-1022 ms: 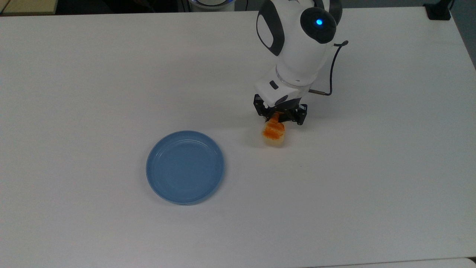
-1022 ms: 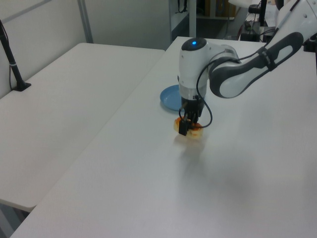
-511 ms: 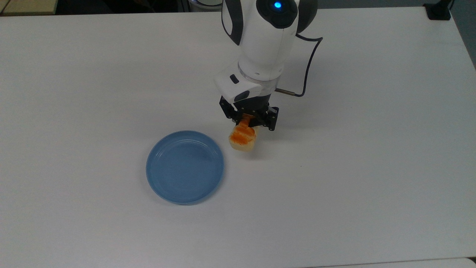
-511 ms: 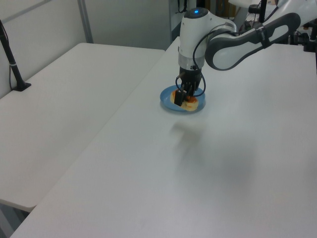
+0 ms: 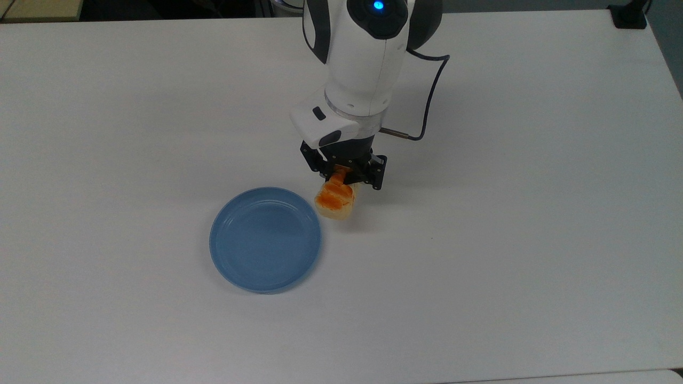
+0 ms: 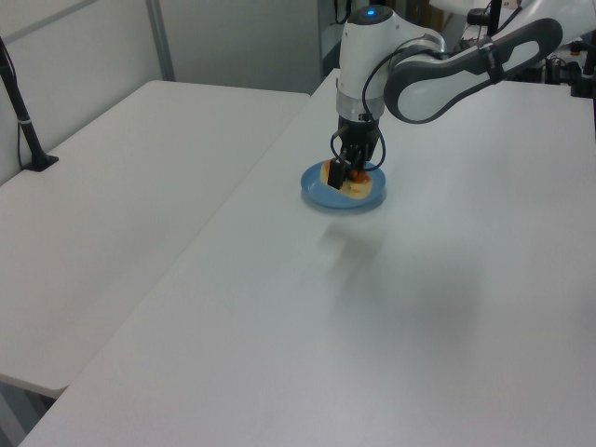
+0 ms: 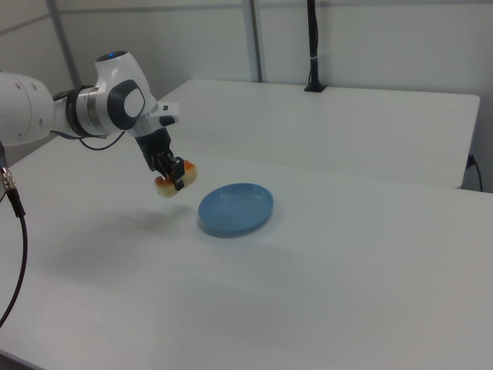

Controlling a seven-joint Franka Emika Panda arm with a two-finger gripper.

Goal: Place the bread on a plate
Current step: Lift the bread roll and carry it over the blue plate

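My gripper (image 5: 342,175) is shut on the bread (image 5: 335,199), a small orange-topped loaf with pale sides, and holds it lifted off the white table. The loaf hangs tilted just to the right of the light-blue plate (image 5: 265,238) in the top view, close to its rim. The right view has the bread (image 7: 172,182) in the air to the left of the plate (image 7: 236,208), with the gripper (image 7: 172,169) above it. Seen in the left view, the gripper (image 6: 346,169) and the bread (image 6: 354,183) stand in front of the plate (image 6: 326,197).
The white table (image 5: 533,240) stretches wide around the plate. A black cable (image 5: 427,101) loops from the wrist. A second white table (image 6: 121,186) adjoins at the left view's left. A black post (image 7: 313,46) stands at the far table's back in the right view.
The arm has carried the bread leftward in the top view, from well right of the plate to beside its rim. The plate has not moved.
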